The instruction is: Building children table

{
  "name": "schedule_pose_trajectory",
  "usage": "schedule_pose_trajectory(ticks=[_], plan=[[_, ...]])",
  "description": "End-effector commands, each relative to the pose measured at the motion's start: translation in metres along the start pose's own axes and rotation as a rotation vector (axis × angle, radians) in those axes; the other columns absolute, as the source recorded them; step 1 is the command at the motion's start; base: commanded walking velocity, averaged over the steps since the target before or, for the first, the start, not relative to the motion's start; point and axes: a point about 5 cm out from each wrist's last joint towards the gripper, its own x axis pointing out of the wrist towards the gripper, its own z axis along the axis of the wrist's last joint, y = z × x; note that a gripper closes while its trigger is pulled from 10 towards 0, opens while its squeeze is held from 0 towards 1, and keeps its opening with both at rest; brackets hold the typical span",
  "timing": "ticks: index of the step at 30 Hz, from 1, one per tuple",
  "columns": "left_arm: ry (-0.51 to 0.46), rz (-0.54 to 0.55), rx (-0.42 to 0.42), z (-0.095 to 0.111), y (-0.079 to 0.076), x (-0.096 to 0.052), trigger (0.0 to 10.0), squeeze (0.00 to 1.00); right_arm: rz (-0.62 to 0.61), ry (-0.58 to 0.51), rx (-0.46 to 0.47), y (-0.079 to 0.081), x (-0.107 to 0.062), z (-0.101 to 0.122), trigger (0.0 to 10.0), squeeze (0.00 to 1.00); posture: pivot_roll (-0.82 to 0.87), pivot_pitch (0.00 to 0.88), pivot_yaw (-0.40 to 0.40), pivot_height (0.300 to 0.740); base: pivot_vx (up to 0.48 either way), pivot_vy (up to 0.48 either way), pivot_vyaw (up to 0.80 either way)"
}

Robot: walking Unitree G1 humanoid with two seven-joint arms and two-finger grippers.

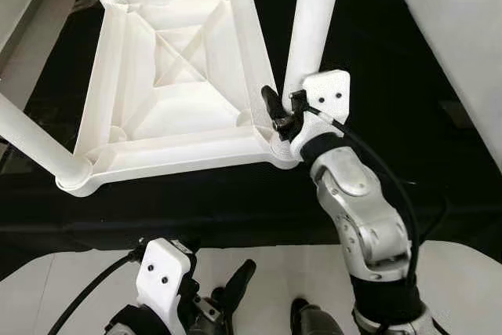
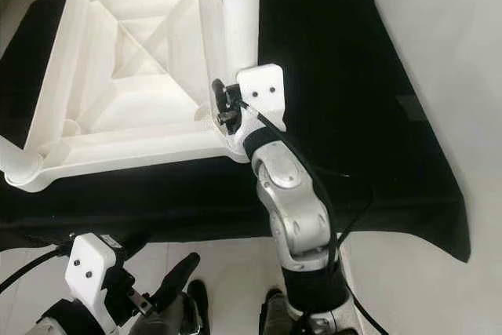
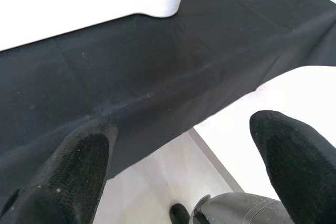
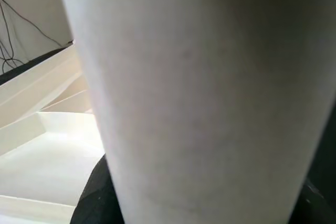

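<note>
My right gripper [image 1: 284,111] is at the near right corner of the upturned white table top [image 1: 169,92], which lies underside-up on the black cloth [image 1: 235,209], ribs and crossed bracing showing. The leg [image 1: 314,17] I am working on stands in that corner socket just beyond my fingers, its long axis rising up and away from me, tilted a little off the line of the other legs. In the right wrist view the white tube [image 4: 199,93] sits right up against the camera, with dark finger pads low on either side of it, so I judge my fingers are closed around it near its foot. Three other legs already stand at the remaining corners, the near left one [image 1: 35,143] slanting out toward my left side. My left gripper [image 2: 169,284] hangs low and well apart from the table, fingers [image 3: 73,171] spread wide with nothing between them, pointing at the cloth's edge. The right arm is plainly the nearer one; seating this leg looks to turn on twisting it about its axis in the socket
</note>
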Motion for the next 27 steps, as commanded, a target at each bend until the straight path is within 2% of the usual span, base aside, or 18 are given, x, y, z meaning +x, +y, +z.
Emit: schedule_pose_trajectory(ticks=[1,3,4,6,7,8,10,11,13,14,15,16,17,18,21,22,25,27], plan=[[0.018,0.005,-0.002,-0.004,0.001,-0.002,10.0,0.00,-0.079,0.291,0.071,-0.015,-0.004,-0.052,10.0,0.90,-0.05,0.345,0.046,0.740,0.000,0.000,0.00],[0.016,0.006,-0.001,-0.004,0.001,-0.001,10.0,0.00,-0.080,0.279,0.106,-0.015,-0.004,-0.049,10.0,0.90,-0.05,0.344,0.045,0.740,0.000,0.000,0.00],[0.015,0.007,-0.002,-0.004,0.001,-0.001,10.0,0.00,-0.053,0.261,0.138,-0.015,-0.003,-0.046,10.0,1.00,-0.05,0.344,0.045,0.740,0.000,0.000,0.00],[0.015,0.008,-0.002,-0.004,0.001,-0.001,10.0,0.00,-0.037,0.249,0.157,-0.014,-0.002,-0.043,10.0,1.00,-0.05,0.344,0.045,0.740,0.000,0.000,0.00],[0.012,0.010,-0.002,-0.004,0.001,0.000,10.0,0.00,0.087,0.148,0.173,-0.013,0.005,-0.027,10.0,1.00,-0.05,0.342,0.044,0.740,0.000,0.000,0.00],[0.012,0.010,-0.002,-0.004,0.001,0.000,10.0,0.00,0.087,0.148,0.173,-0.013,0.005,-0.027,10.0,1.00,-0.05,0.342,0.044,0.740,0.000,0.000,0.00],[0.010,0.011,-0.001,-0.004,0.001,0.000,10.0,0.00,0.247,0.031,0.141,-0.015,0.012,-0.005,10.0,1.00,-0.05,0.339,0.043,0.740,0.000,0.000,0.00],[0.010,0.011,-0.001,-0.004,0.001,0.000,10.0,0.00,0.247,0.031,0.141,-0.015,0.012,-0.005,10.0,1.00,-0.05,0.339,0.043,0.740,0.000,0.000,0.00],[0.008,0.011,-0.002,-0.004,0.001,0.001,10.0,0.00,0.356,-0.035,0.163,-0.019,0.017,0.010,10.0,1.00,-0.06,0.335,0.038,0.740,0.000,0.000,0.00],[0.007,0.010,-0.002,-0.004,0.001,0.001,10.0,0.00,0.410,-0.069,0.120,-0.024,0.021,0.018,10.0,1.00,-0.06,0.331,0.035,0.740,0.000,0.000,0.00],[0.007,0.010,-0.002,-0.004,0.001,0.001,10.0,0.00,0.410,-0.069,0.120,-0.024,0.021,0.018,10.0,1.00,-0.06,0.331,0.035,0.740,0.000,0.000,0.00],[0.005,0.010,-0.003,-0.004,0.000,0.002,10.0,0.00,0.483,-0.102,0.068,-0.029,0.024,0.027,10.0,0.18,-0.06,0.324,0.030,0.740,0.000,0.000,0.00],[0.004,0.010,-0.003,-0.005,0.000,0.003,10.0,0.00,0.529,-0.116,0.031,-0.033,0.026,0.033,10.0,0.18,-0.06,0.322,0.029,0.740,0.000,0.000,0.00],[0.002,0.011,-0.003,-0.005,0.000,0.004,10.0,0.00,0.625,-0.126,0.012,-0.036,0.028,0.038,10.0,0.00,-0.06,0.317,0.021,0.740,0.000,0.000,0.00],[-0.002,0.013,-0.003,-0.006,-0.001,0.006,10.0,0.00,0.774,-0.137,-0.024,-0.042,0.031,0.044,10.0,0.00,-0.05,0.304,0.006,0.740,0.000,0.000,0.00],[-0.002,0.013,-0.003,-0.006,-0.001,0.006,10.0,0.00,0.774,-0.137,-0.024,-0.042,0.031,0.044,10.0,0.00,-0.05,0.304,0.006,0.740,0.000,0.000,0.00],[-0.011,0.015,-0.002,-0.007,-0.001,0.009,10.0,0.00,0.997,-0.112,-0.015,-0.044,0.032,0.046,10.0,0.00,-0.04,0.283,-0.015,0.740,0.000,0.000,0.00],[-0.014,0.015,-0.002,-0.007,-0.001,0.010,10.0,0.00,1.032,-0.092,-0.014,-0.044,0.034,0.043,10.0,0.00,-0.04,0.278,-0.018,0.740,0.000,0.000,0.00]])
